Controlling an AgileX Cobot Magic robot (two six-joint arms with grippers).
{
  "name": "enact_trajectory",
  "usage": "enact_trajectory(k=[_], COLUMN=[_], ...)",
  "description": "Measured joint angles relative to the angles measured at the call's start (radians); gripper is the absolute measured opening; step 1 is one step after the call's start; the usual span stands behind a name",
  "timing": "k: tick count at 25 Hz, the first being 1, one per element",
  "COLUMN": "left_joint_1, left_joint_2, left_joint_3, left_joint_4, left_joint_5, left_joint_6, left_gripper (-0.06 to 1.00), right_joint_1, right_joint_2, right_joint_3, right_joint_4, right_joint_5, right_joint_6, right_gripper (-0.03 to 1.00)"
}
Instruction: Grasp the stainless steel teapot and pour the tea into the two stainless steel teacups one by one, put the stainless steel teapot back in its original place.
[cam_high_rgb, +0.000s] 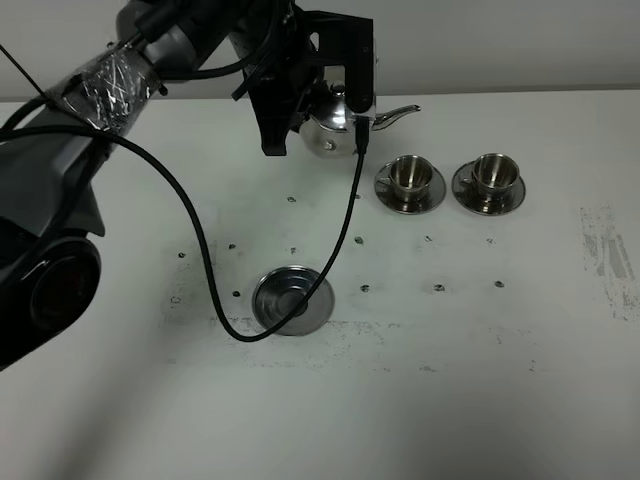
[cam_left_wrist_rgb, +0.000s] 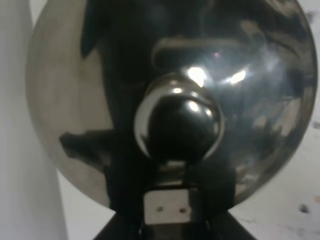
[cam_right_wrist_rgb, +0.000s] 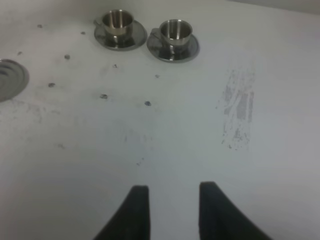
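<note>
The stainless steel teapot hangs in my left gripper above the back of the table, its spout pointing right toward the two stainless steel teacups on their saucers. In the left wrist view the teapot fills the picture, lid knob in the middle, with my left gripper shut on it. The wide saucer, the original place, lies empty at the table's middle. My right gripper is open and empty over bare table, far from the cups. No tea shows.
A black cable loops from the left arm down beside the wide saucer. The white table has small screw holes and a grey scuffed patch at the right. The wide saucer's edge shows in the right wrist view.
</note>
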Motion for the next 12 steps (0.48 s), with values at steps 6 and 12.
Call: enact_trajectory(k=[6, 12], left_joint_1=[0.000, 0.001], left_joint_2=[0.086, 0.123], left_joint_3=[-0.100, -0.115], left_joint_4=[0.000, 0.000], left_joint_5=[-0.002, -0.058], left_joint_6=[0.026, 0.051], left_gripper=[0.18, 0.18], right_joint_1=[0.000, 0.000], right_joint_2=[0.000, 0.000], right_joint_3=[0.000, 0.000], right_joint_4=[0.000, 0.000], right_joint_5=[0.000, 0.000], right_joint_6=[0.000, 0.000], right_gripper=[0.23, 0.23])
